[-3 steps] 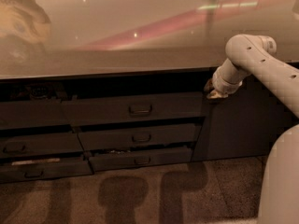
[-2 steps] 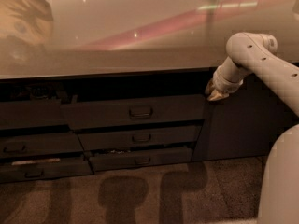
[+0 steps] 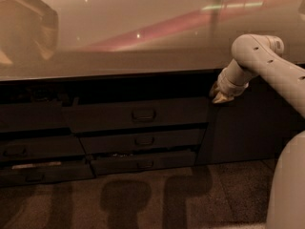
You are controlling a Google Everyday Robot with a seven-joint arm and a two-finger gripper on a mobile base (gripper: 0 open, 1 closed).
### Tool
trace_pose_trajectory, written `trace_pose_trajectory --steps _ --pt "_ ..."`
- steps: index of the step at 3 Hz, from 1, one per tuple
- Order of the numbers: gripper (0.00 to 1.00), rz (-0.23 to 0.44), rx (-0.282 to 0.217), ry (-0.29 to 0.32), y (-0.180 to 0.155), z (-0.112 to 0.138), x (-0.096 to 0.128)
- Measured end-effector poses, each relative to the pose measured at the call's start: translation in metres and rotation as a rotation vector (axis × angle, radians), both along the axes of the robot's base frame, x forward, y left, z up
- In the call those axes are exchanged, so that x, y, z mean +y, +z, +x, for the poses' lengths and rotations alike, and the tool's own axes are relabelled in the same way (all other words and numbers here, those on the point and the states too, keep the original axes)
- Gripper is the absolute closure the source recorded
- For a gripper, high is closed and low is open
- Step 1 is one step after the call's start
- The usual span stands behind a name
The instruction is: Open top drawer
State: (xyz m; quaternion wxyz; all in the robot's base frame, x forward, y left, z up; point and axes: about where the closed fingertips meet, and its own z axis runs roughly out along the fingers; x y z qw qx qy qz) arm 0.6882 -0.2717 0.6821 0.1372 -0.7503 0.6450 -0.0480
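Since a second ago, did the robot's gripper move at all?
No. The gripper sits at the same spot, just under the counter edge, beside the right end of the top drawer.

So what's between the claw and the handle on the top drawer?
Nothing but bare drawer front. In the camera view the claw hangs by the right corner of the top drawer, and its handle sits further left.

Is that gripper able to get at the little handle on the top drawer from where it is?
Probably yes. The gripper hangs beside an upper corner of the top drawer, and nothing stands between it and the handle midway along the front.
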Motion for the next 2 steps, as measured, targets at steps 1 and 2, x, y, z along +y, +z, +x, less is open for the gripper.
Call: trace_pose_trajectory --steps 1,2 --pt "1.0 0.0 0.0 0.0 0.0024 -0.0003 0.0" --pt "1.0 -0.001 -0.002 0.008 -0.0007 -0.008 -0.0004"
